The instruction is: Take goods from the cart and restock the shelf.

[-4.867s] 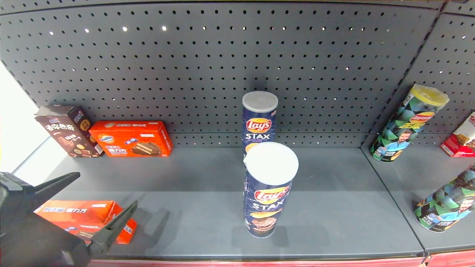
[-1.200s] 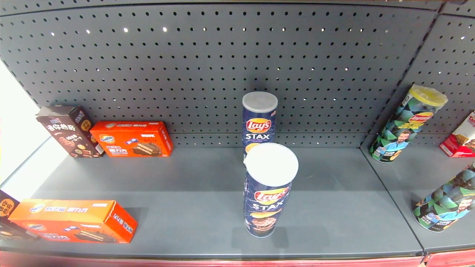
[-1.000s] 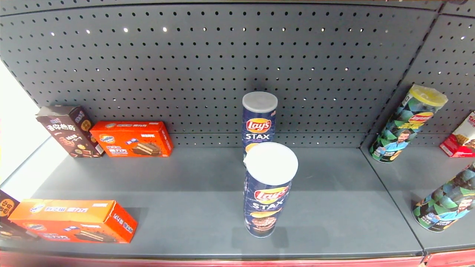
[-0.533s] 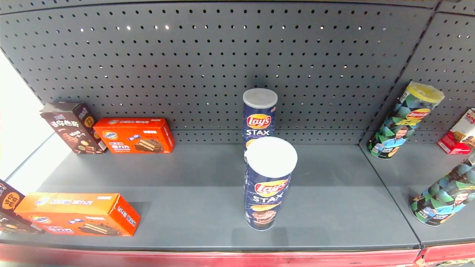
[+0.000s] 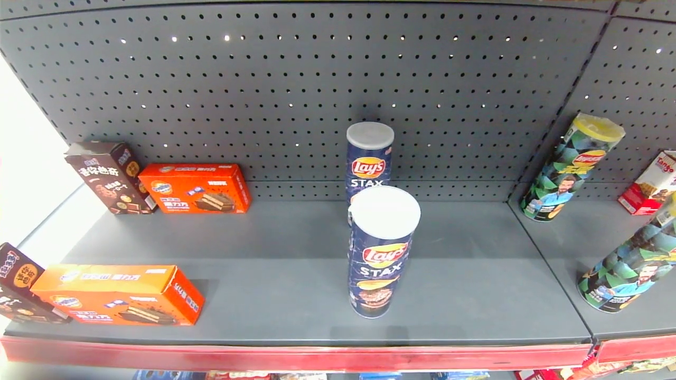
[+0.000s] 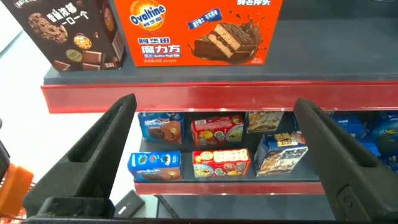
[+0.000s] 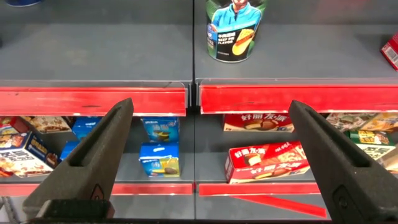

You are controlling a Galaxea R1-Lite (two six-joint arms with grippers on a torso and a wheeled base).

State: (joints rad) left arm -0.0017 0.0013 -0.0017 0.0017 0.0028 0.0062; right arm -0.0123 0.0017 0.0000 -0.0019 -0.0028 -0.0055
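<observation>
The shelf [image 5: 274,274] carries a front chip can [image 5: 381,253] standing upright near the middle of its front edge. A rear chip can [image 5: 368,158] stands straight behind it against the back edge. At the front left corner a front orange box [image 5: 116,295] stands on its long edge, and a front brown box [image 5: 18,285] sits just beside it on the outer side. Along the back edge on the left, a rear orange box [image 5: 195,187] stands next to a rear brown box [image 5: 108,177].

The left gripper [image 6: 214,106] hangs below the shelf's red front edge, under the front orange box, with its jaws spread wide and nothing between them. The right gripper [image 7: 211,106] is likewise wide open and empty, level with the red edge.

On the neighbouring shelf [image 5: 570,243] to the right stand a front green can [image 5: 628,264], a rear green can [image 5: 570,169] and a red box [image 5: 647,184]. A lower shelf [image 6: 217,186] holds small packets.
</observation>
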